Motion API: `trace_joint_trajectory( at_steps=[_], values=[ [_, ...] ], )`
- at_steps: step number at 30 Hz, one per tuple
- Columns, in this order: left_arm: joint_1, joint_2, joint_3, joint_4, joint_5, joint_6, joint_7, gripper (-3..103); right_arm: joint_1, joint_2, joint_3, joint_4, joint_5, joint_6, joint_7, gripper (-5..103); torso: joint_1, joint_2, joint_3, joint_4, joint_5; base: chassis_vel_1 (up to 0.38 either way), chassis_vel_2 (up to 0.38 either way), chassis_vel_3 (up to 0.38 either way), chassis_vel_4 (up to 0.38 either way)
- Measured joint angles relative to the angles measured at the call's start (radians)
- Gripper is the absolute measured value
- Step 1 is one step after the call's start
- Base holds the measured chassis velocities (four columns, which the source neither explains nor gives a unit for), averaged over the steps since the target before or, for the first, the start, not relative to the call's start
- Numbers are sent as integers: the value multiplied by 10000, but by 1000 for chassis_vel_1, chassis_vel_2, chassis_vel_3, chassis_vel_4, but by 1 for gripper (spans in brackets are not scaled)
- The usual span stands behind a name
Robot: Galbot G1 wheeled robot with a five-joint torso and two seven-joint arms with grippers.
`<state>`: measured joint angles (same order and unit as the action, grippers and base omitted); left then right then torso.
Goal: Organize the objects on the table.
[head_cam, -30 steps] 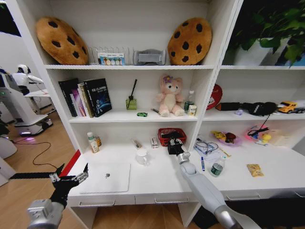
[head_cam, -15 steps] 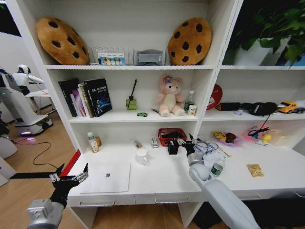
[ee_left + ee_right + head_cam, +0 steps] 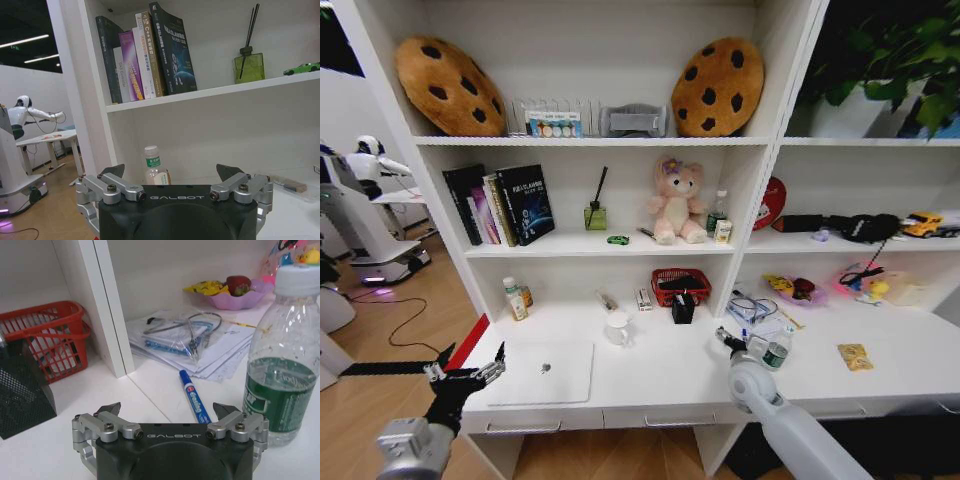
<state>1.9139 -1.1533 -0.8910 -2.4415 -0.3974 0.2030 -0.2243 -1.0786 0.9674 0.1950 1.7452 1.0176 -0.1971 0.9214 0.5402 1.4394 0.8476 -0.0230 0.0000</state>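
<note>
White table (image 3: 650,375), right gripper (image 3: 167,412) wide open, empty, over blue pen (image 3: 194,397); left gripper (image 3: 172,175) likewise.

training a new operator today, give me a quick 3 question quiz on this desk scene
1. True or false: the right gripper is shut on the blue pen.
2. What stands right beside the blue pen: A) white mug B) water bottle C) laptop?
3. Fill in: the left gripper hovers open near the ____ edge of the laptop.

Key: 1 false, it is open and empty. 2 B. 3 left.
</note>
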Motion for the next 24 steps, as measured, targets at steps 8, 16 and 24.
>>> trace_joint_trajectory(
  at_steps=[8,16,24],
  values=[
    [0,0,0,1,0,0,0,100,-733,161,58,200,-174,122,141,103,0,-1,-1,-2,0,0,0,0,0],
    [-1,0,0,1,0,0,0,100,-647,159,153,-607,-668,247,-363,99,0,-1,-1,0,-4,0,0,0,0],
    [0,0,0,1,0,0,0,100,-273,152,25,-1196,-820,298,-659,90,0,1,-3,-2,-8,0,0,0,0]
  ],
)
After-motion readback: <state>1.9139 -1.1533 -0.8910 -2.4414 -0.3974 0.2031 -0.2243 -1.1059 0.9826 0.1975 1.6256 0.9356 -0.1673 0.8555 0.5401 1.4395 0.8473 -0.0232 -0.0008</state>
